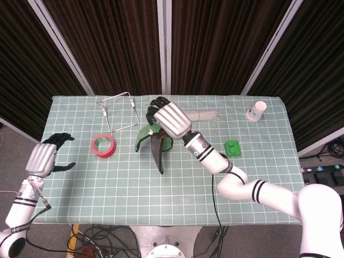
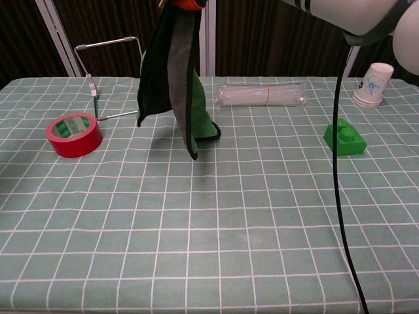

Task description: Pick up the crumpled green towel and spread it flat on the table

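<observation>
At the table's left edge, the left hand (image 1: 43, 157) hovers beside the green checked tablecloth (image 1: 107, 188), fingers spread apart and grasping nothing; it shows only in the head view. Just right of it on the cloth lies a roll of red tape (image 1: 103, 145), flat on its side, its green inner label plain in the chest view (image 2: 74, 134). Behind the tape stands a thin metal wire frame (image 1: 119, 110), bent into an angular loop, with one end resting on the cloth near the tape. Next comes the green towel (image 2: 171, 72), which hangs above the table's middle in long dark folds, its lower tip close to the cloth; whether it touches I cannot tell. From the head view the towel (image 1: 153, 141) dangles beneath the right hand (image 1: 169, 119), whose fingers are closed over its upper end, holding it up. That hand's arm stretches back toward the table's near right corner. Behind the towel, further right, a clear plastic roll (image 2: 260, 95) lies on its side. A small green building block (image 2: 344, 137) sits well apart to the right, and a white paper cup (image 2: 373, 84) stands upside down near the far right corner.
</observation>
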You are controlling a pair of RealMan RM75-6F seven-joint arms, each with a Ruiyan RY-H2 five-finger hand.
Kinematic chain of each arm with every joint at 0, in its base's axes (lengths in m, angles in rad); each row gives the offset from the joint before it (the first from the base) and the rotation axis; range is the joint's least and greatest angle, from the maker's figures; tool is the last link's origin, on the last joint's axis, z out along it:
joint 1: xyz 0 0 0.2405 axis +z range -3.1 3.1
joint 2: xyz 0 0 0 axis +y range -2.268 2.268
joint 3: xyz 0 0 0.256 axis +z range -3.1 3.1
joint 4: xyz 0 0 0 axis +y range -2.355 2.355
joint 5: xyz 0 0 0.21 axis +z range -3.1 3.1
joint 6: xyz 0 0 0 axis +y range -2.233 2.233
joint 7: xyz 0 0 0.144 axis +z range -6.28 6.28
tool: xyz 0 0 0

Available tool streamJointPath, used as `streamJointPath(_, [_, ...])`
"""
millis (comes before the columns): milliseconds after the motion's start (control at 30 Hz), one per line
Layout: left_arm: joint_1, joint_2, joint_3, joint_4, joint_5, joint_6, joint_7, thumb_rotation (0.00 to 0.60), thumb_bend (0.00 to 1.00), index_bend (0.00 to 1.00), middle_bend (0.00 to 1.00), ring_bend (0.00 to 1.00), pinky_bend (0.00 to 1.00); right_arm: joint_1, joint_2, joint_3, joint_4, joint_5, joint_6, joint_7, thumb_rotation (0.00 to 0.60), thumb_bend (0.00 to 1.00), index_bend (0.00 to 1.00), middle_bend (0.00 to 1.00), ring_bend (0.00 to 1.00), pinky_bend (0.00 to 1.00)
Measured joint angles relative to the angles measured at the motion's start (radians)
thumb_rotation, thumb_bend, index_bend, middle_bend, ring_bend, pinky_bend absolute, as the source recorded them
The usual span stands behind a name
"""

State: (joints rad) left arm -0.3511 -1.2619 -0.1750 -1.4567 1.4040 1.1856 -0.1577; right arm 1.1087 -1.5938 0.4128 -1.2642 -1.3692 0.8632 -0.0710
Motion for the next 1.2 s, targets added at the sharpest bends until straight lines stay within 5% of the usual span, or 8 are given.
streamJointPath(400, [-0.115,-0.133,-0.053,0.051,-0.104,-0.099,0.022,0.6,0.04,0.26,0.24,0.19,0.34,0.036,0.062,0.053,-0.093,0.087,-0.062,0.148,0.6,0.52,0.81,0.4,0.22,0.22])
streamJointPath(667, [-0.148,-0.159,-0.071,0.02,-0.201,-0.175,0.016,0.591,0.01,0.27,0.24,0.19,0.35,0.097,0.014,0.053,-0.026,0.218,-0.084,-0.02,0.6,0.52,0.81,0.4,0.22,0.22])
streamJointPath(1000, [-0.217,-0.213,-0.115,0.018,-0.377,-0.272,0.047,0.24,0.0,0.27,0.24,0.19,0.36,0.215,-0.13,0.05,0.087,0.442,-0.044,-0.341,0.6,0.52,0.8,0.4,0.22,0.22])
streamJointPath(1200, [-0.247,-0.25,-0.121,0.031,-0.472,-0.269,0.147,0.154,0.0,0.27,0.24,0.19,0.37,0.291,-0.218,0.061,0.143,0.565,0.005,-0.49,0.6,0.52,0.79,0.4,0.22,0.22])
